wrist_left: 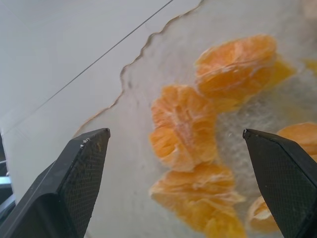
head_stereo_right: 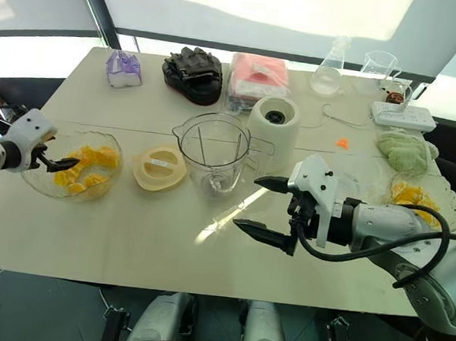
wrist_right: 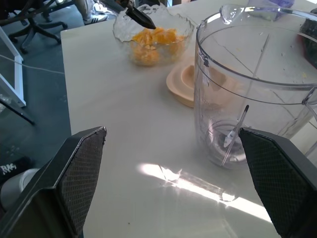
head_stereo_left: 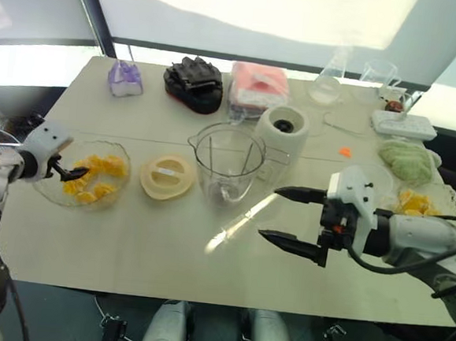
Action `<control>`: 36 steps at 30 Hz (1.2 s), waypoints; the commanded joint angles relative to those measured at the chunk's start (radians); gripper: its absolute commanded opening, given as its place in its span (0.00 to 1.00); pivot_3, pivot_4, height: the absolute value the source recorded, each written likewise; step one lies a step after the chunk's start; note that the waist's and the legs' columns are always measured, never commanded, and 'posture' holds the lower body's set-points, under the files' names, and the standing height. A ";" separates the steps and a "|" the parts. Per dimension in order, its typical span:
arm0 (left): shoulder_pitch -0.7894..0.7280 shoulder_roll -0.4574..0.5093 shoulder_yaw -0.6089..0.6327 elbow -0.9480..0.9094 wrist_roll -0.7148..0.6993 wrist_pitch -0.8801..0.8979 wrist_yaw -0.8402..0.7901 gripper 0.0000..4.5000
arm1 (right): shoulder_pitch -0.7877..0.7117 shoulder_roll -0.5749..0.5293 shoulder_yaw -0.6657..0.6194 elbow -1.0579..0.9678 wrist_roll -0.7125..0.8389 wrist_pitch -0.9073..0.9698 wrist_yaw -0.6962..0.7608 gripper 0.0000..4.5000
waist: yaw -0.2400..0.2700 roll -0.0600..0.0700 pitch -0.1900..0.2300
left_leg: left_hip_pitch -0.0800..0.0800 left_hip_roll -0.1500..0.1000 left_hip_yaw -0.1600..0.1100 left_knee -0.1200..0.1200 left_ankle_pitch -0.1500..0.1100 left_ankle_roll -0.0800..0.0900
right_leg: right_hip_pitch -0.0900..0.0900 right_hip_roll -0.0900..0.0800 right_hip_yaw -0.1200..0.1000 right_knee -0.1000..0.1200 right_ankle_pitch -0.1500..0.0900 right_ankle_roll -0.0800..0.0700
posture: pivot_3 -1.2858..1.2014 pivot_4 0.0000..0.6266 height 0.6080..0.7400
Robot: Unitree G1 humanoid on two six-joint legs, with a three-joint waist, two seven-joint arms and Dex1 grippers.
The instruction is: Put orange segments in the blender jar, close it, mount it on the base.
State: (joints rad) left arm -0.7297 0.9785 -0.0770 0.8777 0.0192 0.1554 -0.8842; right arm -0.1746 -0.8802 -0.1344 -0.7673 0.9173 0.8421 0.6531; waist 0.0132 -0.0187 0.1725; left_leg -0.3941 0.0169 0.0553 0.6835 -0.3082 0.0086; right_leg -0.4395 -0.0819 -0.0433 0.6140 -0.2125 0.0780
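Orange segments [head_stereo_left: 93, 177] lie in a clear glass bowl [head_stereo_left: 43, 189] at the table's left. My left gripper [head_stereo_left: 71, 172] hangs open just over them, its fingers [wrist_left: 84, 163] astride a segment [wrist_left: 185, 131]. The clear blender jar [head_stereo_left: 228, 164] stands upright and empty mid-table, blade at its bottom. Its cream lid [head_stereo_left: 167, 175] lies between the bowl and the jar. The white base [head_stereo_left: 282, 131] stands just behind the jar on the right. My right gripper [head_stereo_left: 270, 213] is open to the right of the jar, above the table, pointing toward it.
Along the far edge are a purple item [head_stereo_left: 125, 78], a black object [head_stereo_left: 194, 81], a pink packet [head_stereo_left: 258, 84], a conical flask [head_stereo_left: 328, 82], a glass jug [head_stereo_left: 379, 74] and a power strip [head_stereo_left: 404, 123]. A green cloth [head_stereo_left: 406, 159] and more orange pieces [head_stereo_left: 415, 203] lie at right.
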 commanded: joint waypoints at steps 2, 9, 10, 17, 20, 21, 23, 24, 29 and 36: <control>-0.097 -0.026 -0.034 0.109 0.066 -0.025 -0.019 1.00 | 0.019 0.019 -0.015 -0.044 -0.009 -0.025 -0.034 1.00 | 0.002 -0.001 0.000 | 0.000 0.000 0.000 0.000 0.000 0.000 | 0.000 0.000 0.000 0.000 0.000 0.001 | 0.52 0.24 1.00; -0.177 -0.091 -0.052 0.203 0.114 0.067 -0.005 1.00 | 0.032 0.035 -0.018 -0.057 -0.005 -0.025 -0.070 1.00 | -0.002 -0.004 0.000 | 0.000 0.000 0.000 0.001 0.000 0.000 | 0.001 0.000 0.000 0.000 0.001 0.002 | 0.52 0.24 1.00; -0.183 -0.097 -0.053 0.210 0.120 0.072 -0.003 1.00 | 0.032 0.036 -0.017 -0.057 -0.003 -0.025 -0.074 1.00 | -0.002 -0.004 0.000 | 0.000 0.000 0.000 0.001 0.000 0.000 | 0.001 0.001 0.000 0.000 0.001 0.002 | 0.52 0.24 1.00; -0.214 -0.126 -0.089 0.257 0.187 0.089 0.050 1.00 | 0.033 0.054 -0.005 -0.056 -0.004 -0.028 -0.098 1.00 | 0.000 -0.005 0.000 | 0.001 0.000 -0.001 0.001 0.000 0.000 | 0.001 0.001 0.000 0.002 0.001 0.003 | 0.52 0.24 1.00; -0.232 -0.145 -0.094 0.283 0.202 0.098 0.071 1.00 | 0.035 0.063 -0.001 -0.056 -0.007 -0.029 -0.105 1.00 | 0.000 -0.006 0.000 | 0.001 0.000 -0.001 0.001 0.000 0.000 | 0.002 0.001 0.000 0.002 0.001 0.003 | 0.52 0.24 1.00; -0.238 -0.152 -0.094 0.292 0.204 0.105 0.078 1.00 | 0.036 0.066 0.001 -0.056 -0.008 -0.029 -0.107 1.00 | 0.001 -0.006 0.000 | 0.001 0.000 -0.001 0.001 0.000 0.000 | 0.002 0.001 0.000 0.002 0.001 0.003 | 0.52 0.24 1.00; -0.247 -0.163 -0.095 0.309 0.208 0.113 0.087 1.00 | 0.039 0.070 0.002 -0.058 -0.010 -0.029 -0.111 1.00 | 0.000 -0.007 -0.001 | 0.001 0.000 -0.001 0.001 0.000 0.000 | 0.002 0.001 0.000 0.001 0.001 0.003 | 0.52 0.24 1.00; -0.250 -0.168 -0.094 0.316 0.209 0.118 0.092 1.00 | 0.040 0.071 0.002 -0.059 -0.011 -0.029 -0.112 1.00 | 0.000 -0.007 -0.001 | 0.001 0.000 -0.001 0.001 0.000 0.000 | 0.002 0.001 0.000 0.001 0.001 0.003 | 0.52 0.24 1.00; -0.261 -0.195 -0.086 0.356 0.206 0.142 0.118 1.00 | 0.036 0.079 0.005 -0.061 -0.014 -0.028 -0.126 1.00 | 0.000 -0.008 -0.001 | 0.001 0.000 -0.001 0.001 0.000 0.000 | 0.002 0.001 0.000 0.002 0.002 0.003 | 0.52 0.24 1.00; -0.253 -0.212 -0.085 0.386 0.212 0.139 0.177 0.71 | 0.042 0.082 0.000 -0.068 -0.010 -0.024 -0.149 1.00 | 0.000 -0.008 -0.001 | 0.003 0.000 -0.001 0.001 0.000 0.000 | 0.003 0.001 0.000 0.004 0.002 0.003 | 0.52 0.24 1.00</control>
State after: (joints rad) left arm -0.9777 0.7688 -0.1686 1.2476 0.2184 0.2921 -0.7263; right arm -0.1318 -0.8035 -0.1246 -0.8019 0.9064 0.8313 0.5097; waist 0.0127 -0.0264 0.1719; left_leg -0.3907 0.0165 0.0539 0.6850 -0.3081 0.0087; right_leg -0.4364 -0.0810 -0.0435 0.6182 -0.2109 0.0811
